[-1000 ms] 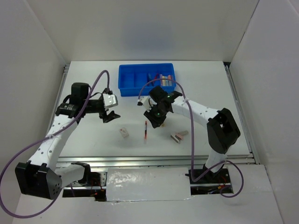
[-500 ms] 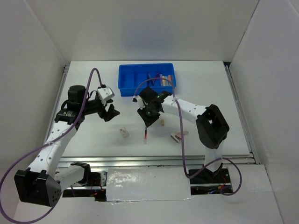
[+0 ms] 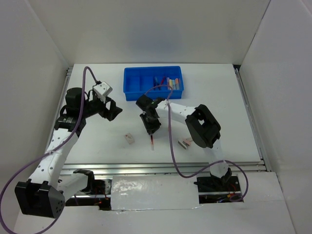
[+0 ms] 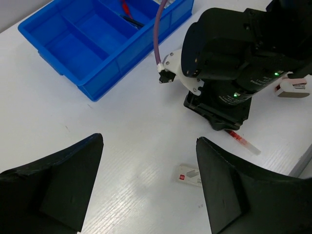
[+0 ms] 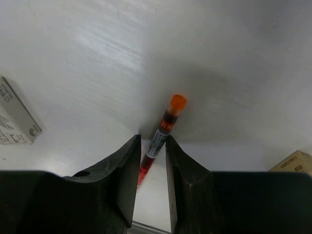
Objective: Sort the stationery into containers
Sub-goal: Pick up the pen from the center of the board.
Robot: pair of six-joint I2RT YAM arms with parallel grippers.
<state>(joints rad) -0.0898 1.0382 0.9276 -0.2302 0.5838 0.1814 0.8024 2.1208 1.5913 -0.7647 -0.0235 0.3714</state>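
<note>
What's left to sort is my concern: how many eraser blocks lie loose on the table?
1: one eraser block left of the red pen, and a stapler right of it by the right arm, which may hide more.

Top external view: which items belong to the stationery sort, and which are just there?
Job:
- red pen, between the fingers of the right gripper
- left-side eraser
- right-side stapler
- tan piece
- blue tray, with markers already inside

Just there:
- purple cable
- metal rail
- white walls
</note>
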